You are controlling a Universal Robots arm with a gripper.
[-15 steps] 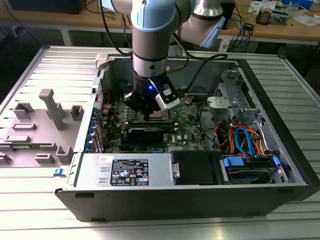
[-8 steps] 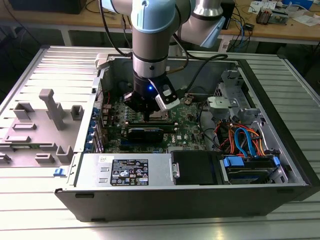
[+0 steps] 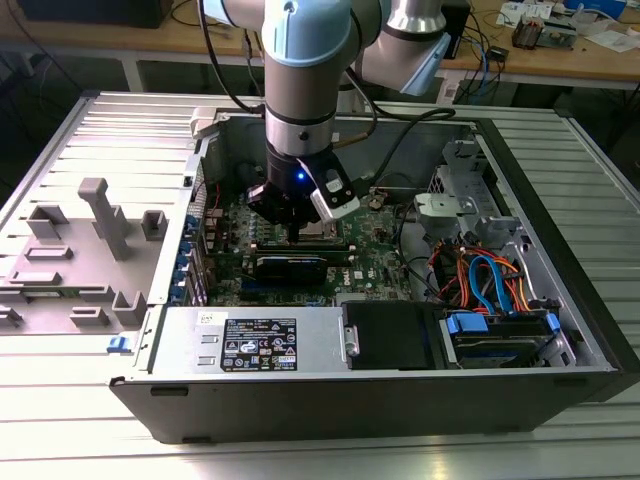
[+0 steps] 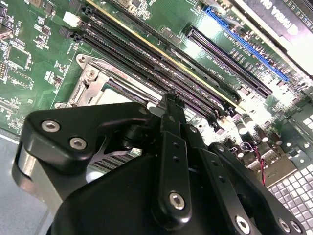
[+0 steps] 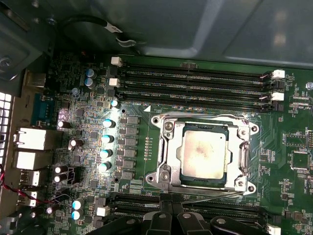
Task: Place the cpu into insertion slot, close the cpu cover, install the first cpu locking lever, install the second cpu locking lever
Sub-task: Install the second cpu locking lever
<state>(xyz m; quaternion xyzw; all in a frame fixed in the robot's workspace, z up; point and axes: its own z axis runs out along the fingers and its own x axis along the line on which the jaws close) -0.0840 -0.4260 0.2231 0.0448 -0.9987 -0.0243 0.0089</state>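
Risk: the gripper [image 5: 168, 215], fingers pinched nearly together and holding nothing visible, sits low at the socket [image 5: 203, 154] edge; a sideways slip could scrape the memory slots [image 5: 195, 78] or bend a locking lever. The chip [image 5: 204, 154] lies seated, cover [image 5: 243, 155] down around it. Arm hangs vertically over the motherboard [image 3: 375, 255].

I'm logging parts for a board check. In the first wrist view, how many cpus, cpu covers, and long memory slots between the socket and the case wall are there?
cpu: 1
cpu cover: 1
memory slots: 4
Total: 6
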